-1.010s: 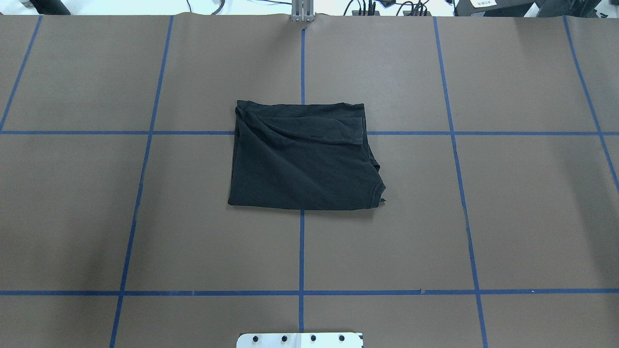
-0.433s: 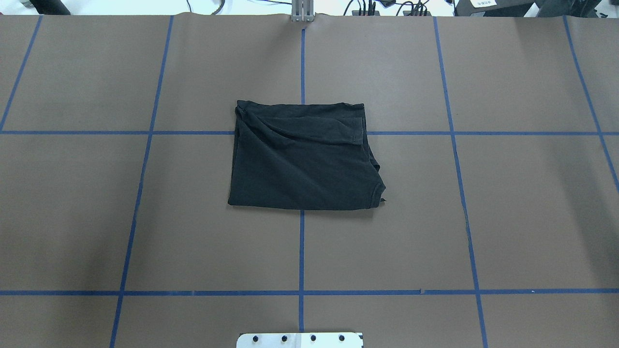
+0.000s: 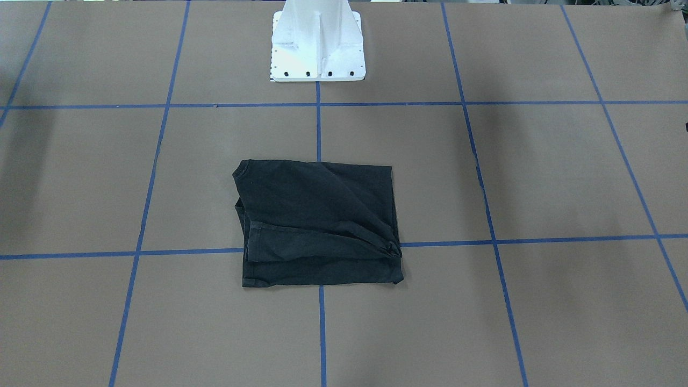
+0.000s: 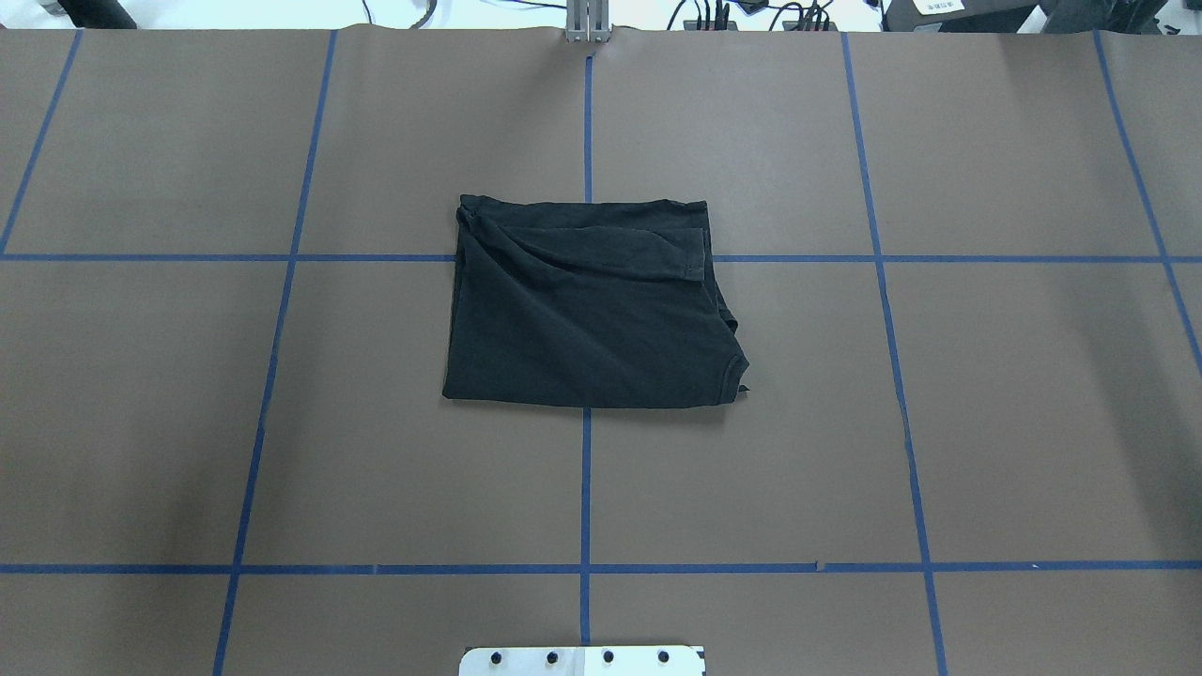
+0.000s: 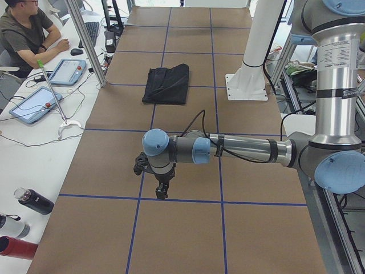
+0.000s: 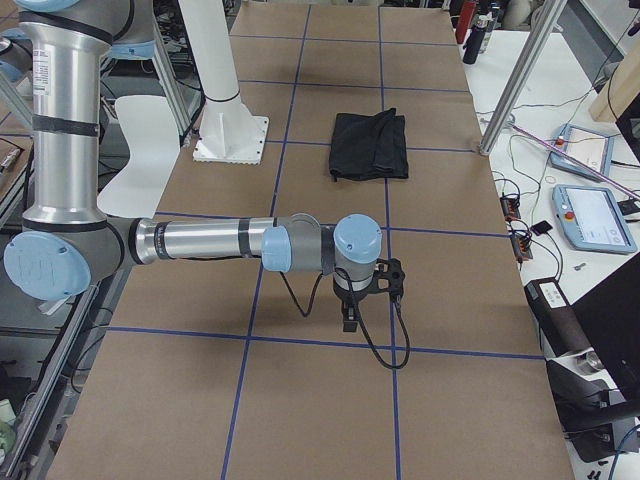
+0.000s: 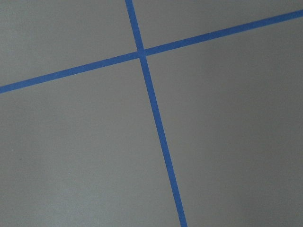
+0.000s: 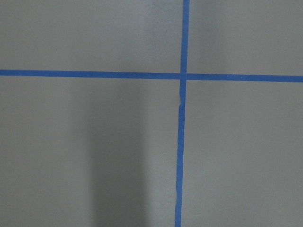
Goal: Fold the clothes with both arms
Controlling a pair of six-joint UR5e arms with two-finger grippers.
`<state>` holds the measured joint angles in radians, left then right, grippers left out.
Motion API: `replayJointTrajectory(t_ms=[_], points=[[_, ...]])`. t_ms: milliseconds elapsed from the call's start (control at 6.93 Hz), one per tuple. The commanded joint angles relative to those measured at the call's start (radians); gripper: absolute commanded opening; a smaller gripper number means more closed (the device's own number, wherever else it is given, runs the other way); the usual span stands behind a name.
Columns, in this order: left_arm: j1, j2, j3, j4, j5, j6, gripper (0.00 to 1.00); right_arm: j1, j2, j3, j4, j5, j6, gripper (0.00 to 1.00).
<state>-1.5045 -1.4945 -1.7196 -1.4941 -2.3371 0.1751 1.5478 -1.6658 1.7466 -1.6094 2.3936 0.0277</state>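
No difference from the overhead picture of a second ago: same folded black short-sleeved cotton T-shirt [image 4: 592, 310], same outline, same creases, same spot on the brown paper-covered table [image 4: 188, 422]. Lying flat as a rough rectangle near the table's middle, across a crossing of the blue tape grid lines [image 4: 585, 488]. Plain black side up, one sleeve folded over along the edge far from the white pedestal base [image 4: 582, 660], collar at the near corner toward the robot's right.

Seen only from the table ends: grey tubular left arm [image 5: 245, 149] with light blue joint caps, stretched over the table. Black two-finger left gripper [image 5: 162, 193] pointing straight down, tips well above the paper beside a tape line, well apart from the T-shirt. Likewise the grey right arm [image 6: 200, 240], its black right gripper [image 6: 350, 320] hanging downward well above the paper, a black cable looping beside it. Neither touching the cloth. The fingers of both stand apart. From both wrist cameras, only brown paper and a tape crossing.
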Motion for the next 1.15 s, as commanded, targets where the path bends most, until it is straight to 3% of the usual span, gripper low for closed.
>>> replayJointTrajectory(t_ms=[0, 1010], points=[[-0.003, -0.015, -0.011, -0.002, -0.002, -0.180, 0.99, 0.000, -0.008, -0.002, -0.001, -0.002, 0.006, 1.00], [-0.003, -0.016, -0.028, -0.002, -0.001, -0.226, 0.99, 0.006, -0.008, -0.006, -0.006, -0.004, 0.006, 1.00]])
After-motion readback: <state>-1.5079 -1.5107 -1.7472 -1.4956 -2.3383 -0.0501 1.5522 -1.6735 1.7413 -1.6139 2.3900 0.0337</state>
